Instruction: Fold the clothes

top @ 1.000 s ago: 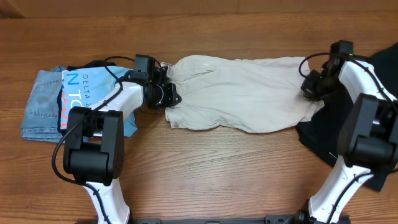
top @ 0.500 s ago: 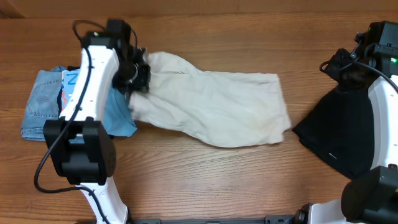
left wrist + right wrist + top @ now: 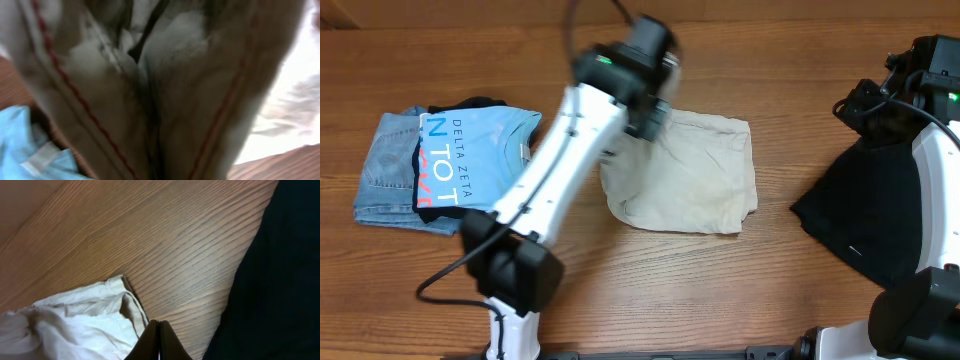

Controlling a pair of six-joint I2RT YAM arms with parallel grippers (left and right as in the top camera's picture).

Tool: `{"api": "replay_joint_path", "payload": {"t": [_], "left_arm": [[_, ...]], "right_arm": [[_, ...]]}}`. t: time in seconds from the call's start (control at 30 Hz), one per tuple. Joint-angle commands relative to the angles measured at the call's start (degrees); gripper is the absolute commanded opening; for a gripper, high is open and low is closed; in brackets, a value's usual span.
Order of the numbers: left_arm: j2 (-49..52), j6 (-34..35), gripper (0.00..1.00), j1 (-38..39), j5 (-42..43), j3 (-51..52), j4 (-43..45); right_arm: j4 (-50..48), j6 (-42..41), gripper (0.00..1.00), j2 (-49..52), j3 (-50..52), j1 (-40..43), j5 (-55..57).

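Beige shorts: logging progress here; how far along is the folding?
One fold is under way: the pale beige cotton shorts are being doubled into a compact rectangle. In hand: the left gripper holds their left end off the table, fabric filling its wrist view. Left: likely another fold and smoothing. The right gripper is shut, empty.

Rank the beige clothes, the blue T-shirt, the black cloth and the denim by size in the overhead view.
1. beige clothes
2. blue T-shirt and black cloth: look alike, and the right arm hides part of the cloth
3. denim, partly covered
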State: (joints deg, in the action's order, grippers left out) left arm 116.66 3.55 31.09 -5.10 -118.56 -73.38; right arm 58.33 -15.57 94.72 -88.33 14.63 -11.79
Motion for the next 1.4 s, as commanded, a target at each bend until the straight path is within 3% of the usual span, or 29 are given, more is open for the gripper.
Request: {"api": "replay_joint_path", "payload": {"t": [0.0,0.23,0.3,0.33,0.4,0.53,0.67,0.8,0.87,1.03,1.13,1.27,1.3,1.37], "left_arm": [[6.12,6.91,0.04,5.81,-0.9,-1.27,1.57],[16.44,10.01,0.08,12.72,10.12,-1.27,8.81],[16.85,10.45,0.27,14.03,11.21,-1.27,10.75],[16.76,10.43,0.52,14.64,11.15,-1.33,11.54],[16.39,10.38,0.64,16.02,11.15,-2.62,11.78],[16.28,9.11,0.77,17.09,10.23,-8.66,6.69],[16.28,8.92,0.73,14.56,-2.99,-19.98,-6.84],[16.28,9.05,0.89,7.34,-6.58,-24.3,-12.52],[16.65,8.55,0.85,0.92,1.09,-22.45,-12.76],[17.11,2.05,0.38,-6.82,15.87,-12.28,-7.34],[17.11,-6.88,0.36,-8.68,26.75,-4.15,-2.14],[17.11,-11.98,0.38,-8.9,28.68,2.49,1.53],[17.11,-12.61,0.38,-8.7,28.55,3.85,2.32],[17.11,-11.82,0.34,-8.33,25.22,6.36,4.61]], "right_arm": [[0.48,0.44,0.04,-0.85,-0.26,0.07,-1.18],[1.36,0.63,0.04,-0.85,-0.22,0.07,-1.18],[1.64,0.63,0.04,-0.85,-0.22,0.07,-1.18],[1.7,0.66,0.04,-0.85,-0.22,0.07,-1.16],[1.92,0.66,0.04,-0.85,-0.2,0.07,-1.16],[2.51,0.66,0.05,-0.85,-0.15,0.07,-1.16],[4.35,1.25,0.08,-0.85,-0.15,-0.22,-1.36],[6.23,10.99,0.14,-0.83,0.22,-3.69,-13.11],[6.47,14.38,0.17,-0.83,2.6,-8.9,-16.9],[-1.95,14.36,0.16,0.68,12.28,-19.56,-16.81],[-5.05,18.05,0.16,4.11,17.62,-24.61,-16.22],[-8.09,20.31,0.13,8.81,20.76,-26.62,-15.3],[-8.17,19.23,0.09,9.99,20.85,-26.6,-13.16],[-7.54,8.41,0.04,11.87,20.85,-25.62,-2.21]]}}
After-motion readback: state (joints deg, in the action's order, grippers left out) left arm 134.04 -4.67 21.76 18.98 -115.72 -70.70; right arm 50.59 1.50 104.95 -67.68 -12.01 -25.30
